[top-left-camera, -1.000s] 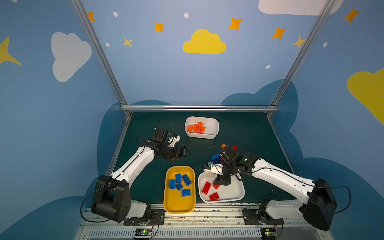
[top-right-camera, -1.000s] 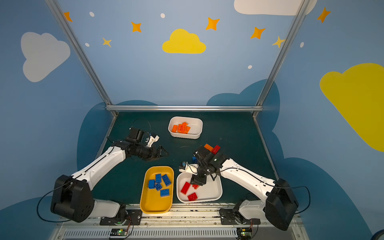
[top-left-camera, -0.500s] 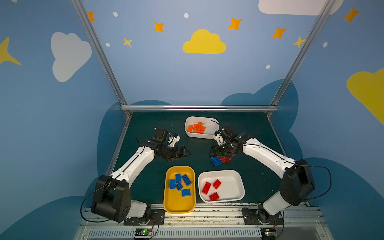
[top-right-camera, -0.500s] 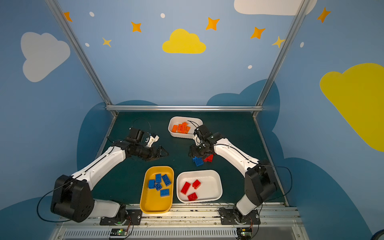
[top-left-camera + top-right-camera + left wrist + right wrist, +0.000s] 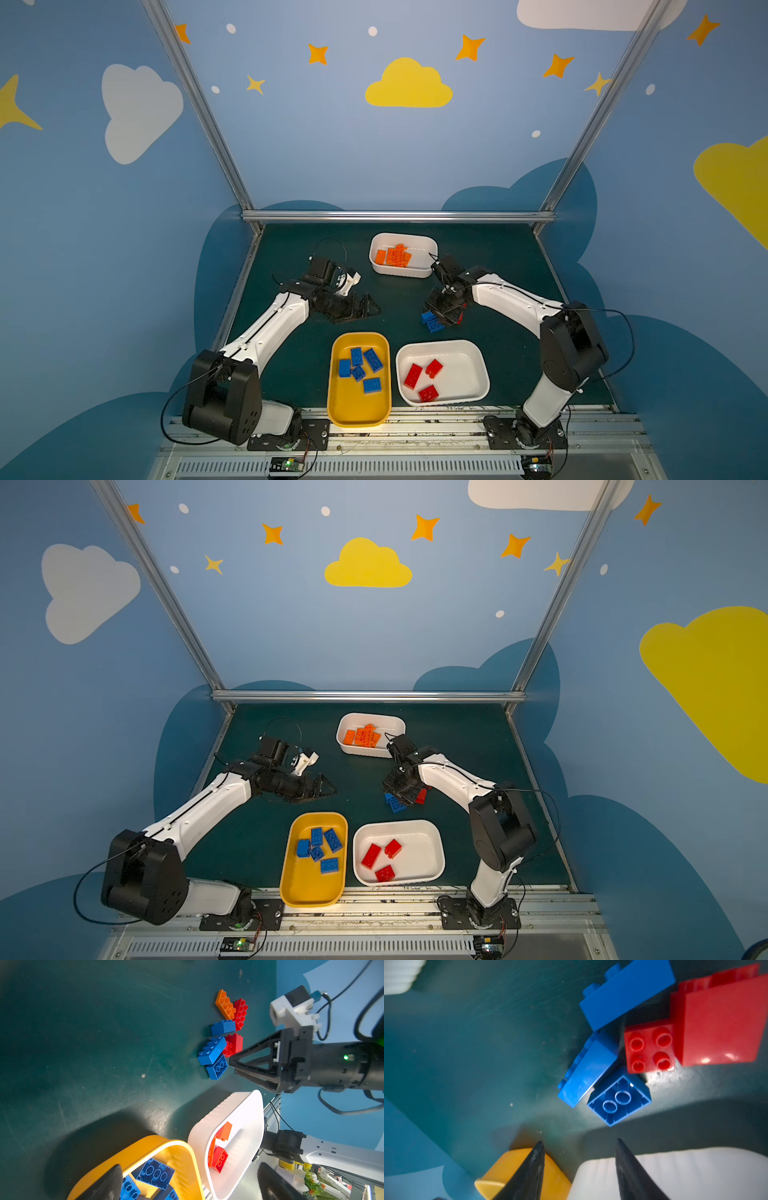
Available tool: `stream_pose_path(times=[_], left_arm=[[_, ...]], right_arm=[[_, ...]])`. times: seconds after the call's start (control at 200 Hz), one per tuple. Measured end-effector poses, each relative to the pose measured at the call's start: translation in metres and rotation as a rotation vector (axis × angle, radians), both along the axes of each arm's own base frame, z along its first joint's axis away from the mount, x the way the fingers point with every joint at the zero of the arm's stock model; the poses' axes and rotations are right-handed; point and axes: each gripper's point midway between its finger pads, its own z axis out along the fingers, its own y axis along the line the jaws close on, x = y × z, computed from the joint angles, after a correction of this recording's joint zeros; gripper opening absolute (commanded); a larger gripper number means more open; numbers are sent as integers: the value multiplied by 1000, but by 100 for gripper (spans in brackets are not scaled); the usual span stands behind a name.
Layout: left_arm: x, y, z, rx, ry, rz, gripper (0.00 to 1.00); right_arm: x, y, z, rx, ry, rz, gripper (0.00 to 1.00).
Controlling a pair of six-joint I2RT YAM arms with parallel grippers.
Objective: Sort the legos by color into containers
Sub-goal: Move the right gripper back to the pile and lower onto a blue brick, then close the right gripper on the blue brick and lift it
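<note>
The yellow plastic tub [image 5: 358,409] holds blue bricks [image 5: 359,368], the wide white tub [image 5: 461,374] red bricks [image 5: 424,376], and the small white tub [image 5: 401,272] orange bricks [image 5: 395,255]. Loose mixed bricks [image 5: 224,1036] cluster on the bench [image 5: 291,374] at the part-open, empty right fingers [image 5: 533,1167]. The left fingers [image 5: 358,311] are spread wide and empty.

In both top views the right gripper [image 5: 448,313] covered most of the loose bricks [image 5: 432,323]; only blue ones and a sliver of red showed. The orange pile [image 5: 395,256] in the far white tub [image 5: 401,272] was too small to count. In the right wrist view a blurred red brick [image 5: 720,1022] ran off the edge. The left wrist view cut the left gripper [image 5: 190,1165] to two dark blurred fingers [image 5: 106,1182].
</note>
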Motion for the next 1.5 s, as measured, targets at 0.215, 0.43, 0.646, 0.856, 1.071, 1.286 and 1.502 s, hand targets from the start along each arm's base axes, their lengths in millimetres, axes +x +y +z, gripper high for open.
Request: stream_pose_path(times=[0.215,0.43,0.646,0.856,1.071,1.286,1.502], left_arm=[[-1,0,-1,2,2,-3,100],[-1,1,-1,3,1,-5,100],[-2,1,-1,6,1,-10,100],[-2,1,-1,6,1,-10,100],[-2,1,-1,6,1,-10,100],[-2,1,-2,6,1,-9,100],[-1,1,-1,4,1,-6,100]], right_arm=[[12,1,-13,3,6,-38,50],[22,1,-26,-10,20,-54,46],[32,0,-33,-29,17,-65,45],[39,1,-43,-58,25,-64,42],[39,-1,-54,-97,52,-60,34],[39,0,-52,-119,42,-24,17],[41,1,-25,-113,-36,82,15]])
